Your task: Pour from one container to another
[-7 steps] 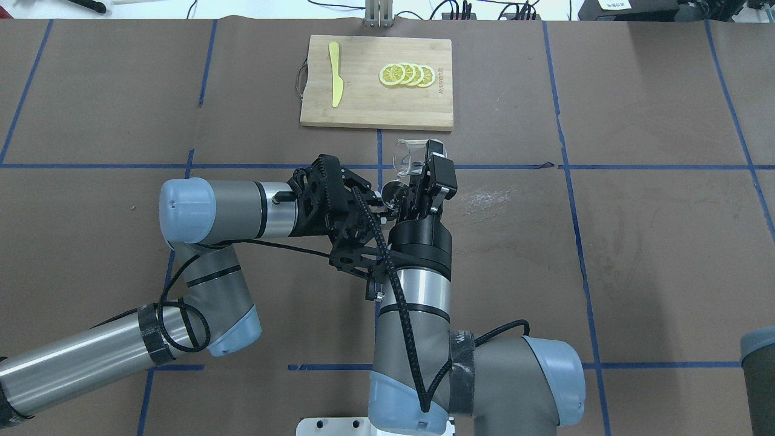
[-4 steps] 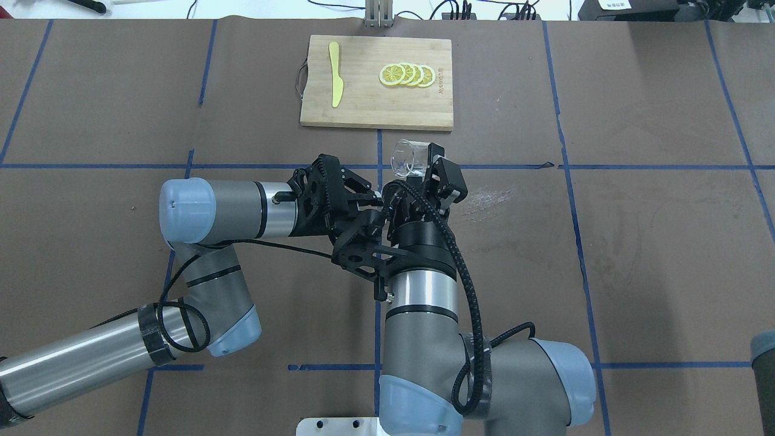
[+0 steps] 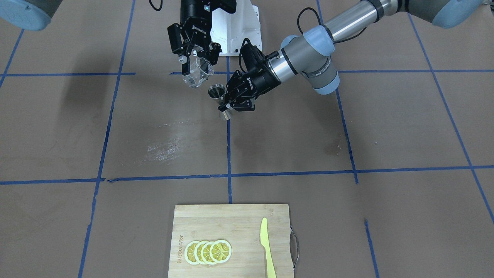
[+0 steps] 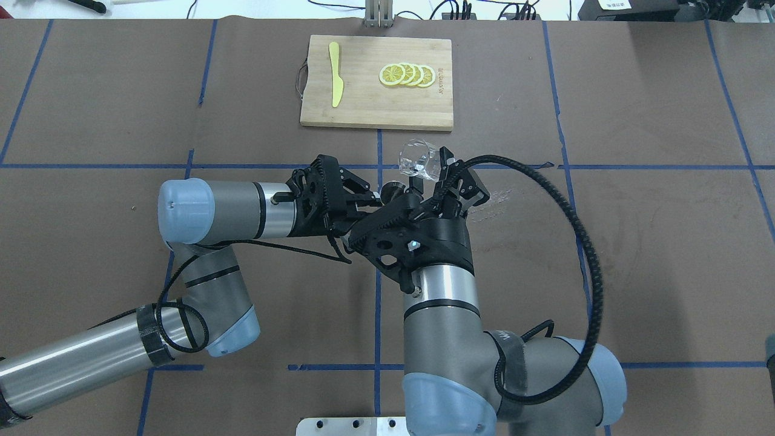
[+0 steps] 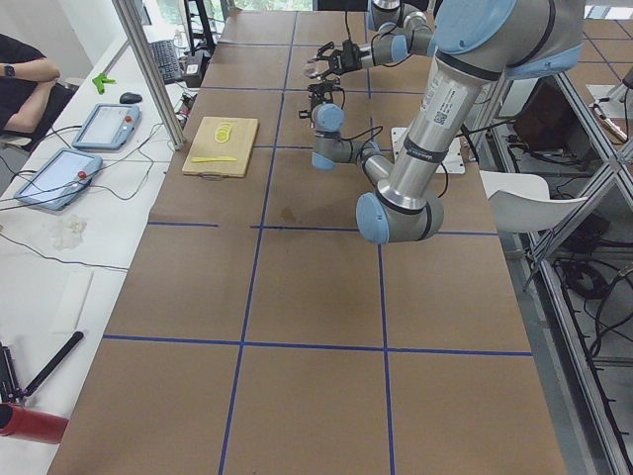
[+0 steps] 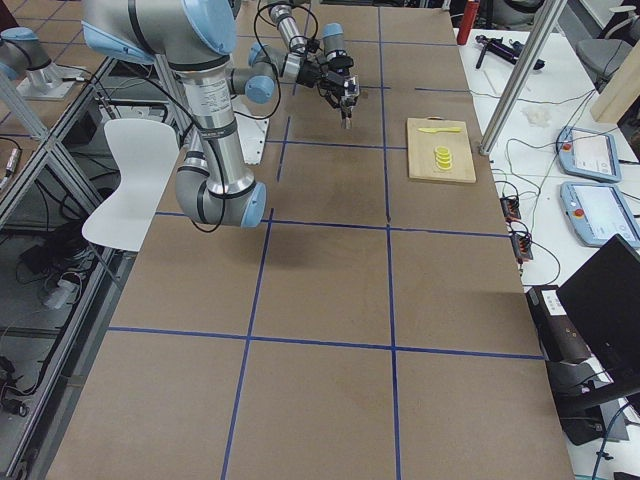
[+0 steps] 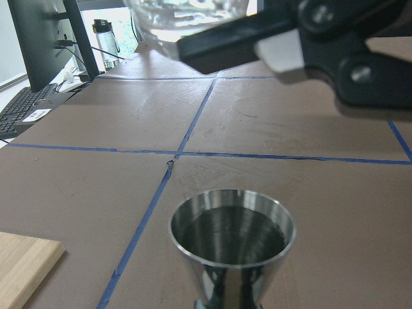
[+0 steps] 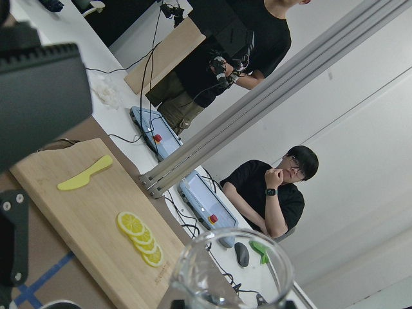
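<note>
A clear glass cup (image 3: 197, 73) hangs tilted in the air over the middle of the brown worktop (image 3: 347, 127), pinched between the fingers of the right end effector (image 3: 196, 65). Just beside it and slightly lower, a shiny steel jigger (image 3: 217, 92) stands upright with its mouth facing up, clamped at its narrow waist by the left end effector (image 3: 225, 105). From the left wrist camera, the glass shows higher than the jigger's open mouth. Whether the glass holds anything cannot be told. Well apart, near the worktop's far edge, lies a wooden cutting board (image 3: 231, 220) carrying four overlapping lemon slices (image 3: 208, 251) and a yellow knife (image 3: 267, 251).
</note>
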Available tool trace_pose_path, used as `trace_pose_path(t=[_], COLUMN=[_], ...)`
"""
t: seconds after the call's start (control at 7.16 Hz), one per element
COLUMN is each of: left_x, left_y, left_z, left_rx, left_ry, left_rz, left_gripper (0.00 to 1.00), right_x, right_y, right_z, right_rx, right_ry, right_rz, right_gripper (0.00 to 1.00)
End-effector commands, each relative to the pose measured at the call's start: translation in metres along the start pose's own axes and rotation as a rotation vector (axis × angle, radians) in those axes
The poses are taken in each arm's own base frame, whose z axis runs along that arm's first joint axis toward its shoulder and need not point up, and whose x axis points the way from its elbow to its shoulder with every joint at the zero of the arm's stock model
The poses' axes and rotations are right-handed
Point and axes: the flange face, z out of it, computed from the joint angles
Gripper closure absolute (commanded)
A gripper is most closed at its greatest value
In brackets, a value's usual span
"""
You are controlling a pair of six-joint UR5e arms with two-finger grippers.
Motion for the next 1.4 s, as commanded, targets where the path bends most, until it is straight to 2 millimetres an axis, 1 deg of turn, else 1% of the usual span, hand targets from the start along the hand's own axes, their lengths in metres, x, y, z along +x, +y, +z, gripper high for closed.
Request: trace_pose_path(t=[0.0,0.14,0.28,0.42,0.56,0.7,0.84,0.98,1.12,1.26], left_x=[-0.001,-0.001,-0.001,0.0,0.001,0.003,0.003,-0.003,-0.011,-0.014], left_y=[0.001,0.001,0.0,-0.003,0.002,0.005,0.002,-0.002,0.002,0.013], left_z=[-0.001,-0.001,-0.002,-0.003,-0.008,-0.019,-0.023,-0.028,-0.04,-0.062], left_rx=[0.0,0.0,0.001,0.007,0.003,0.005,0.012,0.02,0.017,0.023], left_ry=[-0.002,-0.002,-0.001,-0.001,-0.001,-0.001,-0.003,-0.012,-0.029,-0.038], left_rz=[0.0,0.0,0.001,0.002,0.001,0.002,0.002,0.005,0.004,0.009], left_gripper=[1.0,1.0,1.0,1.0,1.0,1.0,1.0,1.0,1.0,1.0], right_x=[0.015,0.021,0.027,0.029,0.028,0.032,0.037,0.041,0.04,0.036], right_y=[0.011,0.033,0.037,0.042,0.049,0.055,0.056,0.055,0.056,0.061], right_z=[-0.004,0.0,0.011,0.024,0.041,0.059,0.068,0.073,0.073,0.077], right_rx=[-0.01,-0.004,0.0,-0.002,-0.006,-0.005,-0.006,-0.005,-0.006,-0.012], right_ry=[-0.103,-0.109,-0.081,-0.052,-0.013,0.033,0.053,0.062,0.064,0.068], right_rz=[0.267,0.282,0.262,0.245,0.22,0.197,0.168,0.158,0.155,0.147], right_gripper=[1.0,1.0,1.0,1.0,1.0,1.0,1.0,1.0,1.0,1.0])
